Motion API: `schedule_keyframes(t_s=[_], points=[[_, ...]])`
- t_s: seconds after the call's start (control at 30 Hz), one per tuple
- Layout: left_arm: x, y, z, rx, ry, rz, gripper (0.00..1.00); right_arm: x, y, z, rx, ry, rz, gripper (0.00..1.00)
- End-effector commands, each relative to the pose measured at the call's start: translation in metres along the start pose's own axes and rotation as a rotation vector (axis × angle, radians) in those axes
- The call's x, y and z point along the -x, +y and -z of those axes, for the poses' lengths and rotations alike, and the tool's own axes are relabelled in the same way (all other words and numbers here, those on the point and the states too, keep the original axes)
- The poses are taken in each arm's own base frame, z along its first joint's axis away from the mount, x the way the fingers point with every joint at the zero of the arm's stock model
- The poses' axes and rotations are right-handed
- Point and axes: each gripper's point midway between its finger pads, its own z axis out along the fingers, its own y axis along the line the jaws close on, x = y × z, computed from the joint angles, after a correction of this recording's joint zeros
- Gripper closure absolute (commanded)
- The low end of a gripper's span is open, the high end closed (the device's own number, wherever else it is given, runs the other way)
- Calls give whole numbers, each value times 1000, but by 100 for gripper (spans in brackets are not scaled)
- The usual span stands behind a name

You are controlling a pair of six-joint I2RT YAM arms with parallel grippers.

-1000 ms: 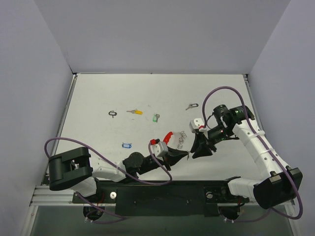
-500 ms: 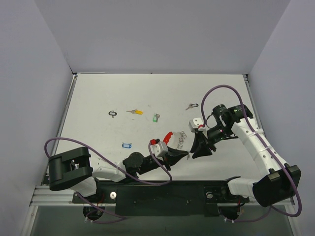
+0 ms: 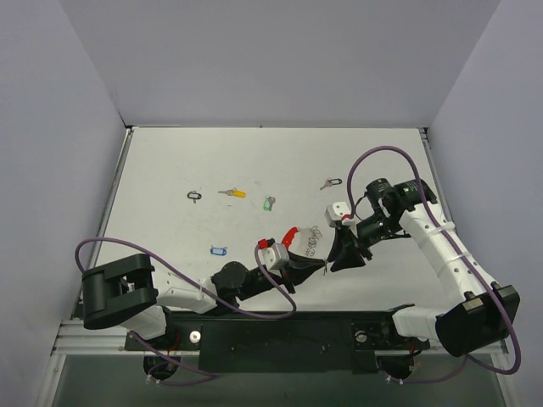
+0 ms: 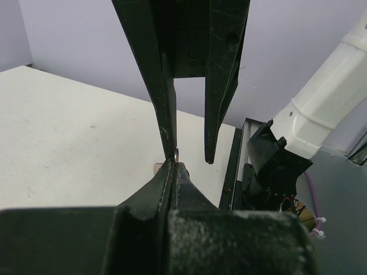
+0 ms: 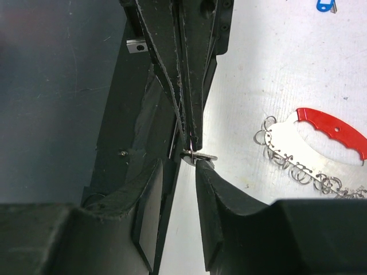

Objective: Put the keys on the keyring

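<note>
Handover: left gripper [image 5: 194, 137] clamped on a small silver metal piece [image 5: 199, 155], its tip left exposed — presumably for the right gripper [image 5: 179, 167], jaws parted either side. The red plastic keyring with silver loops [image 5: 332, 129] lies close by on the white table [image 5: 275, 69].

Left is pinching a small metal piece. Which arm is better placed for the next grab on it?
Likely right. The right gripper, open, straddles the small metal piece pinched in the left gripper; the keyring lies close beside.

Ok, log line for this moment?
left tool: shut on metal piece | right tool: open, at metal piece | keyring: on table, unheld
</note>
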Motion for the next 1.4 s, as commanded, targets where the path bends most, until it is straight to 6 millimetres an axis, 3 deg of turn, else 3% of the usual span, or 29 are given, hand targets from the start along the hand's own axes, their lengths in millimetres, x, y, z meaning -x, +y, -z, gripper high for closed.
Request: schedule_keyframes(t_s=[0.0, 0.7, 1.07, 1.13, 1.37], points=[[89, -22, -7, -77, -320, 20, 100, 13, 6, -3, 41, -47, -1, 75], [84, -21, -9, -75, -319, 37, 100, 15, 6, -5, 54, -39, 2, 100], [76, -18, -8, -61, -301, 72, 100, 15, 9, -4, 48, -30, -26, 100], [75, -16, -7, -53, -300, 83, 96, 14, 8, -4, 41, -26, -44, 100], [75, -12, -1, -31, -299, 106, 63, 10, 1, -4, 11, -19, -96, 100]])
